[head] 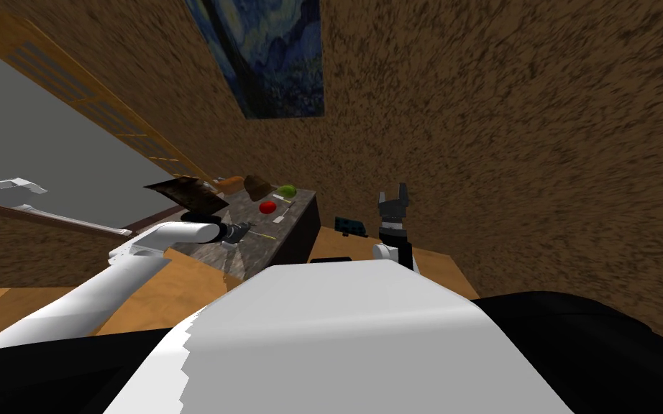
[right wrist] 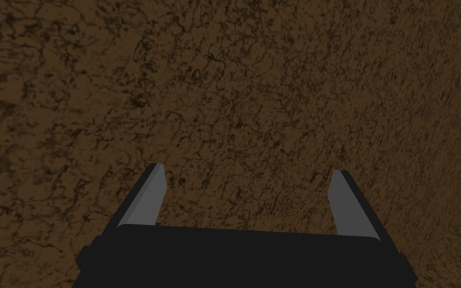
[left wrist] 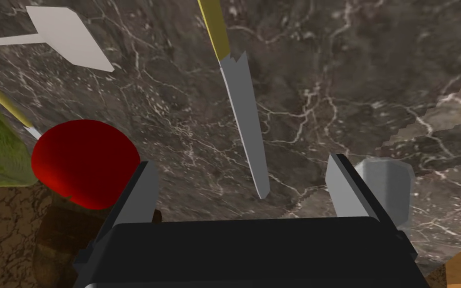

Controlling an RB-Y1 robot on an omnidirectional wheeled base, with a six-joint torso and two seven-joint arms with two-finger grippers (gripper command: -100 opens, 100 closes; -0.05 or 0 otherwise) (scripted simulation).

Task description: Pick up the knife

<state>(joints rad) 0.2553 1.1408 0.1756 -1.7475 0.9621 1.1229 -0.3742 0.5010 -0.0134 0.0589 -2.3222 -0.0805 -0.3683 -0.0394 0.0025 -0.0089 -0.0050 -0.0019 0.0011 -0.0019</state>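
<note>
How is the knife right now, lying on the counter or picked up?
Lying flat, not picked up. The knife rests on the marbled counter; the left gripper is open, its fingers either side of the blade tip, not touching it.

place: home kitchen | signs: marble counter (left wrist: 324, 75), red fruit (head: 267, 206), painting (head: 272, 50) on wall

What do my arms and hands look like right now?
The left hand and right hand each have two thin, light grey, blade-like fingers on a dark box. The left arm is a smooth white tube, dark at the wrist.
</note>
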